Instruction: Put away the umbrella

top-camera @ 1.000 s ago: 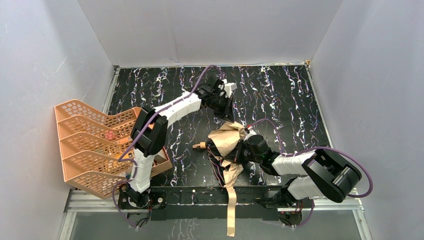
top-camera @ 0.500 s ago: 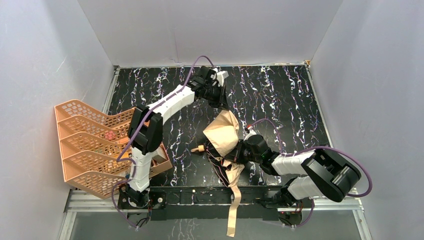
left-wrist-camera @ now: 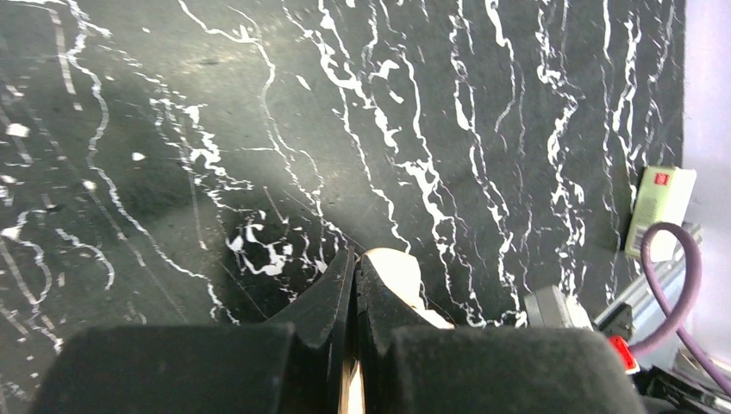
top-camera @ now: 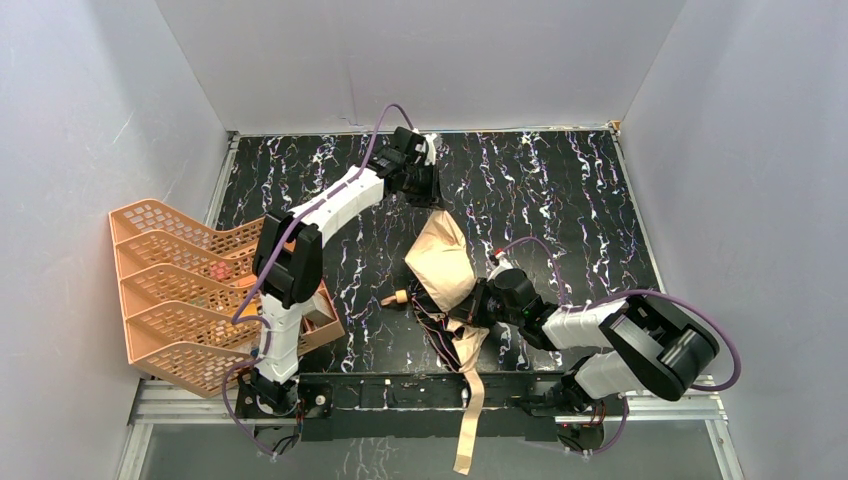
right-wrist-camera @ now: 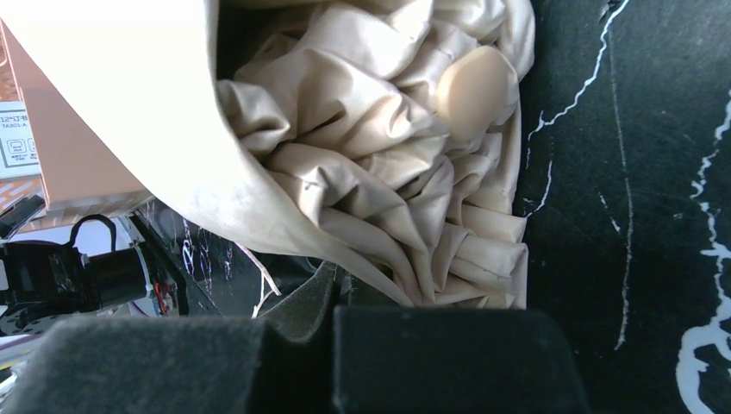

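Note:
The umbrella (top-camera: pixel 441 262) lies mid-table, its tan canopy half gathered and its black ribs showing below. Its small tan handle (top-camera: pixel 398 297) points left, and its tan strap (top-camera: pixel 467 420) hangs over the near edge. My left gripper (top-camera: pixel 430 197) is at the back, shut on the canopy's far corner; tan cloth (left-wrist-camera: pixel 392 272) shows between and beside its closed jaws (left-wrist-camera: pixel 355 267). My right gripper (top-camera: pixel 472 305) is shut on the near side of the canopy. In the right wrist view the bunched folds (right-wrist-camera: pixel 379 172) fill the frame above the closed jaws (right-wrist-camera: pixel 345 289).
An orange mesh tray rack (top-camera: pixel 190 290) stands at the table's left edge, near the left arm's base. Grey walls enclose the black marbled table (top-camera: pixel 560 190) on three sides. The metal frame rail (top-camera: pixel 400 395) runs along the near edge.
My left gripper has moved back and to the left, drawing the canopy's corner with it, so the tan cloth now stretches out flatter. The right gripper has stayed put.

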{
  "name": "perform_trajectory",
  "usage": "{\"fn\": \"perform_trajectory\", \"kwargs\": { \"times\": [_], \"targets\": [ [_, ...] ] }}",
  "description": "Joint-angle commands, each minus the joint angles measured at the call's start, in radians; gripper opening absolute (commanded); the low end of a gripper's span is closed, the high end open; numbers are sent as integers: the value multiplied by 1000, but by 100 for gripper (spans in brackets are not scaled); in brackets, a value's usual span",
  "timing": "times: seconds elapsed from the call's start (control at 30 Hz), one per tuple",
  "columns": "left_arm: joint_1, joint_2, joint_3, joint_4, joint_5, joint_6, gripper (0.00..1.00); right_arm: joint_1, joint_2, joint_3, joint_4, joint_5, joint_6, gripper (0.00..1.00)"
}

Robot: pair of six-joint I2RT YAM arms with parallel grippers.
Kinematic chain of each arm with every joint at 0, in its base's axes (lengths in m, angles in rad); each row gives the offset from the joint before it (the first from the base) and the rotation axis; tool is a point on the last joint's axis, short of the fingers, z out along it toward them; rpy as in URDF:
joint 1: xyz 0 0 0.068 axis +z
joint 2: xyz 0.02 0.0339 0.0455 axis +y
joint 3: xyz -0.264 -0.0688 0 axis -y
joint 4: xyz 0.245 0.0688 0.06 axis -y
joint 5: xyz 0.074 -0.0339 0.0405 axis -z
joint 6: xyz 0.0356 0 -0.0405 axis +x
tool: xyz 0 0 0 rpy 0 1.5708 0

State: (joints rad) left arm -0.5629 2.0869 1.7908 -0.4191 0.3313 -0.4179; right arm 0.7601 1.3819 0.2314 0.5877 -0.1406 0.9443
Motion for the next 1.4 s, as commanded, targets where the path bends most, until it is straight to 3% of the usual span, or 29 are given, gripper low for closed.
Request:
{"fn": "perform_trajectory", "kwargs": {
  "times": [0.0, 0.53, 0.63, 0.73, 0.97, 1.13, 1.27, 1.37],
  "targets": [
    [14, -80, 74, -2, -155, -14, 0, -1, 59, -49, -225, 63, -46, 0],
    [11, -187, -3, -83, -536, -10, 0, -2, 83, -37, -221, 56, -51, 0],
    [11, -206, -13, -74, -551, -15, 0, -2, 87, -37, -219, 55, -51, 0],
    [11, -232, -71, -4, -443, -8, 0, -2, 93, -35, -214, 52, -52, 0],
    [25, -263, -191, 95, -269, -32, 50, -1, 97, -33, -212, 47, -54, 0],
    [59, -271, -228, 117, -193, -66, 81, -2, 95, -35, -207, 46, -54, 0],
    [99, -298, -312, 133, -182, -114, 98, -2, 95, -33, -206, 45, -54, 0],
    [135, -338, -422, 190, -136, -165, 98, -1, 90, -36, -204, 45, -54, 0]
  ]
}}
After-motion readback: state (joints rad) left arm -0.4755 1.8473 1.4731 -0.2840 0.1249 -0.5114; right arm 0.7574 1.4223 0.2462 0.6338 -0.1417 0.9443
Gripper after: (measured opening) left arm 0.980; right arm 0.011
